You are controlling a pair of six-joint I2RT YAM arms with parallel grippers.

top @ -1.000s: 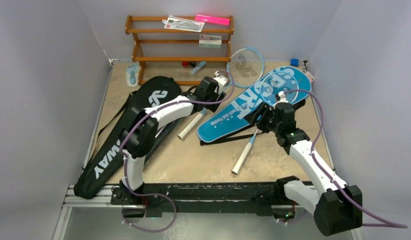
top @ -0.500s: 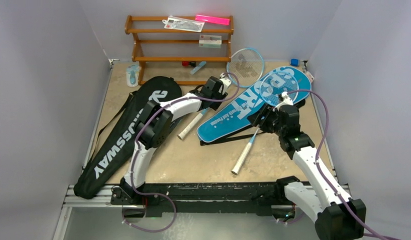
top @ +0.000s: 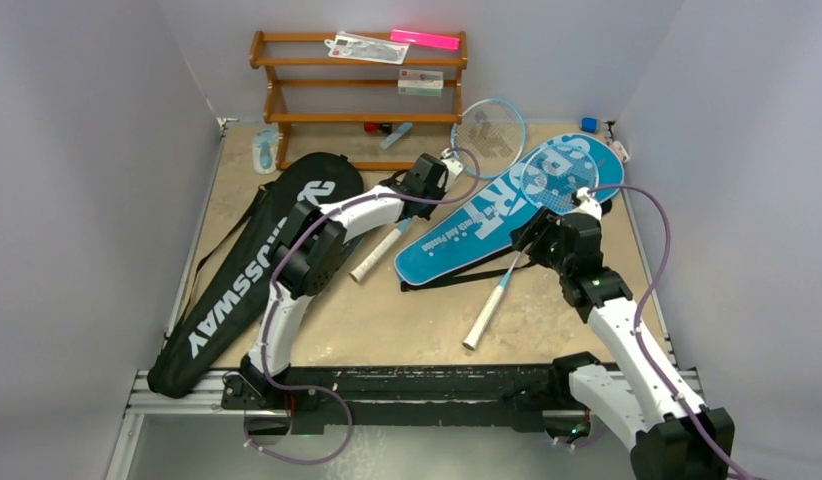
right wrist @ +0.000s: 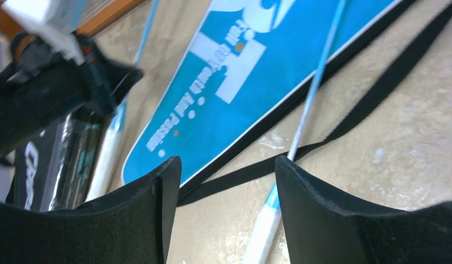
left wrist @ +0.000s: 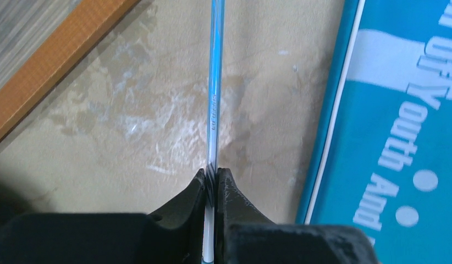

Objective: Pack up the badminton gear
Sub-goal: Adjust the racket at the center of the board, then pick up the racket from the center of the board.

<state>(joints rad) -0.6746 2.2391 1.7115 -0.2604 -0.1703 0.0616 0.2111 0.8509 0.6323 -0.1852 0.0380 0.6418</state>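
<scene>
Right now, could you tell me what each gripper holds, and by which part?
The left gripper pinches the light-blue racket by its thin shaft. The right gripper is open, holding nothing.

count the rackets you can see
2. One racket, head by the wooden rack, has its shaft pinched in the left gripper. The other racket lies across the blue cover. Covers may hide more.

You're looking at a blue cover [top: 467,225] with white lettering and a thin white edge line, and a black cover [top: 237,290] lettered in white. The shaft [left wrist: 213,82] is light blue with dark print. The table [top: 407,320] is tan with pale scuffs, and the rack [top: 317,118] is orange-brown.
</scene>
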